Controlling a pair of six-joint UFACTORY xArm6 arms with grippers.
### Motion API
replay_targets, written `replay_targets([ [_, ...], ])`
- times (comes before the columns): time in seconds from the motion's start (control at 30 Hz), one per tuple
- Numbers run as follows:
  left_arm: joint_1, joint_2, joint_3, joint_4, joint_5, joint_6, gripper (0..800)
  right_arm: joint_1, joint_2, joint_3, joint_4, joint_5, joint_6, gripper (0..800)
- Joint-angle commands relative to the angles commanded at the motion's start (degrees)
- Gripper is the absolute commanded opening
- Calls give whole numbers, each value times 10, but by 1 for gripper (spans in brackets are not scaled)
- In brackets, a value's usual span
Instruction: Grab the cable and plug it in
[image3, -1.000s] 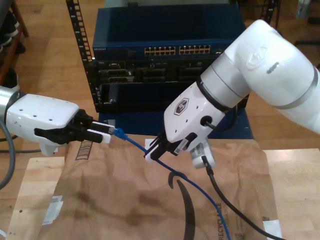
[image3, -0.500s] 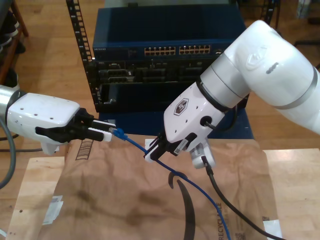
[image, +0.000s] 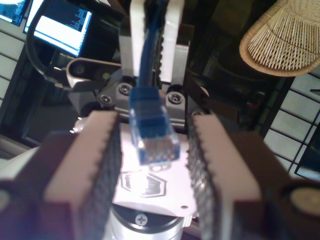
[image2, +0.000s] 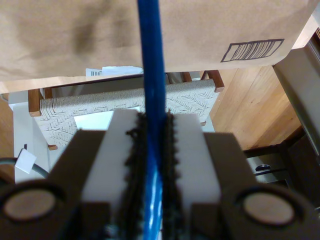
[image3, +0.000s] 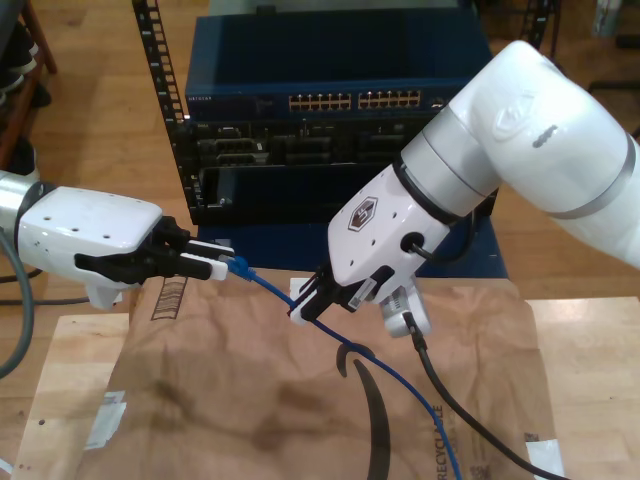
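Observation:
The bright-blue cable runs from the brown paper up to its clear plug. My second gripper, on the big arm at the exterior view's right, is shut on the cable a short way behind the plug. My first gripper, at the exterior view's left, is open with its pads on either side of the plug. There is a gap between the plug and each ribbed pad. The network switch with its rows of ports stands behind, in the rack.
Brown packing paper covers the wooden table. A black arm cable trails across it at the exterior view's right. The dark-blue rack box and its perforated rail stand behind the table.
My first gripper has crept a little toward the exterior view's right, so its fingertips now reach around the plug. My second gripper and the cable have held still.

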Motion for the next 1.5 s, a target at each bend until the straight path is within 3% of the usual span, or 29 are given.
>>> replay_targets([
  [0.27, -3, -1, 1, 0, -1, 1, 148, 1, 0, -1, 0, 0, 0, 14],
  [0.47, -2, -1, 1, -4, -2, 4, 51, 1, 4, -1, 0, 0, 0, 60],
  [0.5, -2, -1, 1, -4, -2, 4, 41, 1, 5, 0, 1, -1, 0, 104],
  [0.6, -2, -1, 4, -4, -2, 4, 28, 1, 13, 0, 4, -1, -19, 454],
  [0.67, -2, 0, 7, -4, -4, 2, 17, 0, 12, -1, 4, -1, -40, 602],
  [0.73, -2, 0, 6, -4, -7, -1, 17, -4, 8, -8, 4, -1, -42, 637],
  [0.87, -2, 12, 0, -5, -6, -36, 16, -7, -18, -46, 3, -11, -43, 650],
  [0.97, -2, 24, -7, -11, -5, -46, 9, -4, -53, -42, -2, -70, -47, 650],
  [1.03, -1, 43, -9, -40, 8, -55, 9, -2, -78, -21, -2, -113, -75, 650],
  [1.17, -1, 56, -11, -90, 20, -77, 3, 8, -131, 20, -2, -194, -109, 651],
  [1.27, 2, 119, -39, -137, 49, -128, 3, 31, -157, 45, -2, -275, -166, 651],
  [1.37, 2, 137, -41, -146, 70, -155, 3, 74, -164, 62, -11, -325, -185, 671],
  [1.43, 3, 139, -42, -146, 72, -167, 3, 93, -165, 69, -38, -353, -194, 727],
  [1.5, 2, 142, -42, -145, 76, -178, 3, 127, -169, 91, -65, -411, -194, 727],
])
